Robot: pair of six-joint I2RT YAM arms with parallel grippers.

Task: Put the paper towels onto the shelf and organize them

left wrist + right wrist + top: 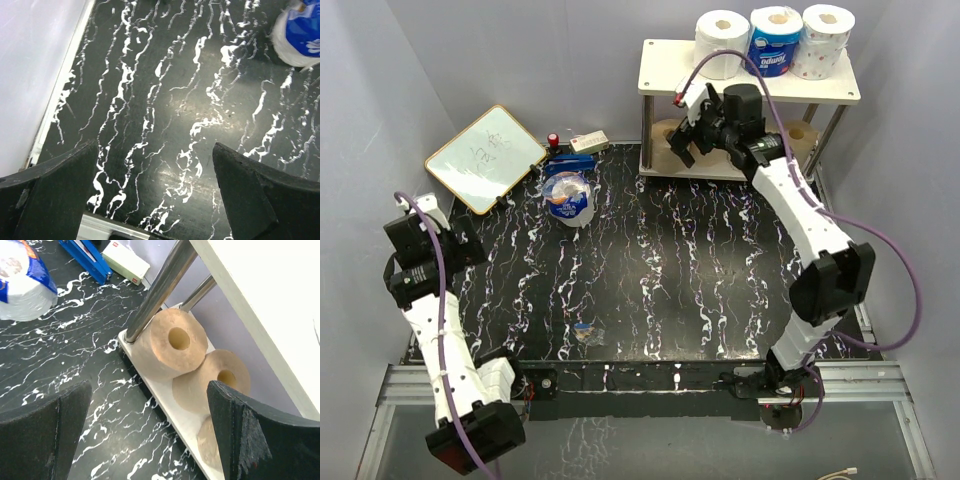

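- Black, white-veined counter (650,270) is stretching out in front of the two-tier shelf (665,75).
- Three rolls are standing upright side by side on the shelf's top board: a plain white roll (722,42), a blue-wrapped roll (775,40) and a dotted roll (825,40).
- Tan rolls (170,347) are standing upright on the shelf's lower board. The right wrist view is showing three of them, touching in a row.
- Right end effector (688,135) is hovering just in front of the shelf's left front leg, fingers spread wide and holding nothing.
- Left end effector (155,195) is hanging well left of the shelf over the counter, fingers parted and empty.
- Left of the shelf, a blue-and-white wrapped bundle (568,198) is lying on the counter, with a framed whiteboard (485,157) leaning farther left.
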